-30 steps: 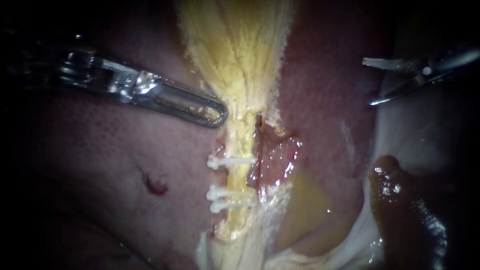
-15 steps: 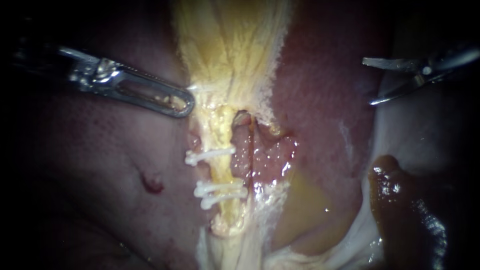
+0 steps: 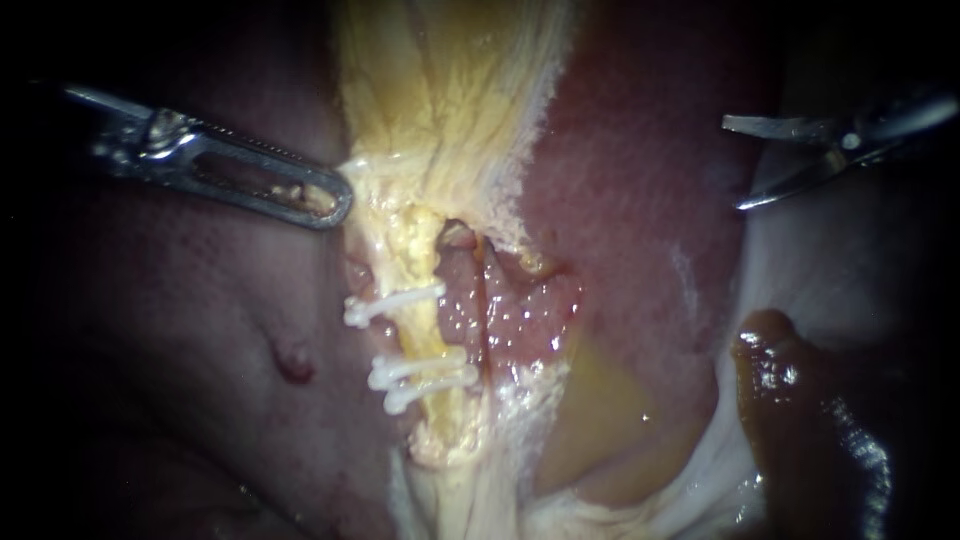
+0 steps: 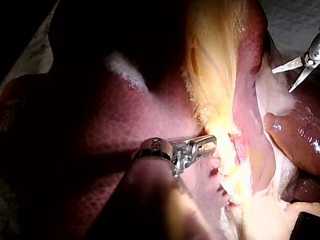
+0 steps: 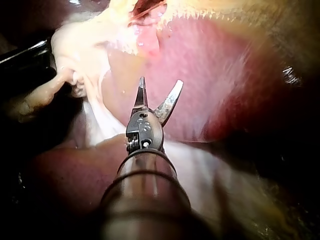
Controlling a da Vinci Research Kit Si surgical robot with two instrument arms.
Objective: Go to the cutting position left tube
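Toward the cut on the left tube (image 3: 420, 340)

With pincer of right instrument (image 3: 733, 165) apart and well off the tube, steer into the gap between upper clip (image 3: 395, 305) and lower pair (image 3: 422, 377), pincer of left instrument (image 3: 330, 198) clamped on yellow tissue (image 3: 395, 215) beside. Read this gap in endoscope view; in right wrist view, cannot tell.

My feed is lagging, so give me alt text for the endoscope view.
The left instrument has its jaws shut on yellow tissue just above the left tube, which carries three white clips. The right instrument, blades open, hangs well away at upper right, touching nothing.
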